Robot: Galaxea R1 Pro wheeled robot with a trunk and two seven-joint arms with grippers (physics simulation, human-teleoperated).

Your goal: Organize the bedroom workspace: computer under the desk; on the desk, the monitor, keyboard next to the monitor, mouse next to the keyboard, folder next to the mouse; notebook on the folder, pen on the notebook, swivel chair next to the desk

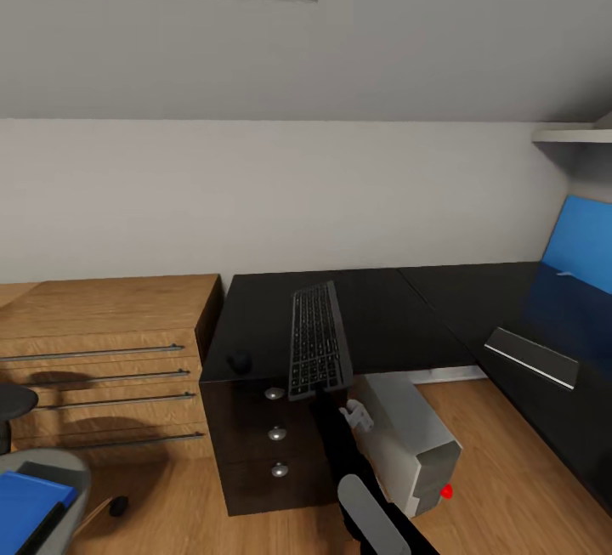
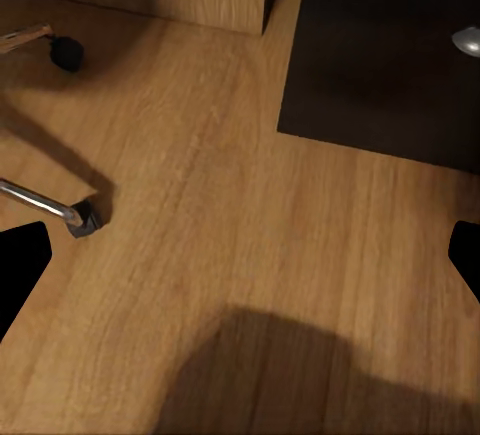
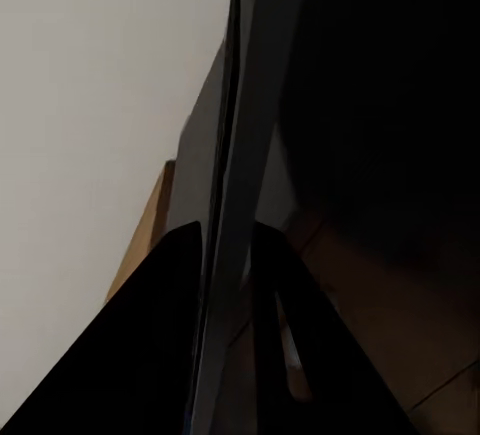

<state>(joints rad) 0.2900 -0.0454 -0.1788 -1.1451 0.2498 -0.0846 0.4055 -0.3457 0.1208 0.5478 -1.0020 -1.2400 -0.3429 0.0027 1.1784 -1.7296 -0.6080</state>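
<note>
The right gripper [image 1: 321, 391] is pinching the near short edge of the slim, flat keyboard with dark grey keys and a thin silvery frame [image 1: 316, 341], and the right wrist view shows the two dark fingers [image 3: 165, 335] clamping either side of that thin frame [image 3: 235, 215]. The keyboard is lying lengthwise over the glossy black L-shaped desk top [image 1: 399, 317], its near end just overhanging the front edge; I cannot tell whether the far end is resting on the surface or floating above it.

The small rounded dark mouse [image 1: 240, 361] is sitting near the front left corner of the desk top, close beside the keyboard. The boxy light-grey tower computer with a red button [image 1: 408, 444] is standing on the wooden floor under the front edge. At the lower left, the bright blue folder [image 1: 32, 500] is lying on the grey swivel chair seat [image 1: 59, 463]. The left gripper [image 2: 240, 255] is hanging spread apart over bare wooden floor [image 2: 220, 205], holding nothing.

The risk here is in the thin pinch: with so little frame in the grip, the long keyboard could be pivoting or slipping if the arm swings fast, and releasing it while it overhangs could be tipping it down onto the tower. A sideways sweep toward the left could also be knocking the mouse off the corner.
</note>
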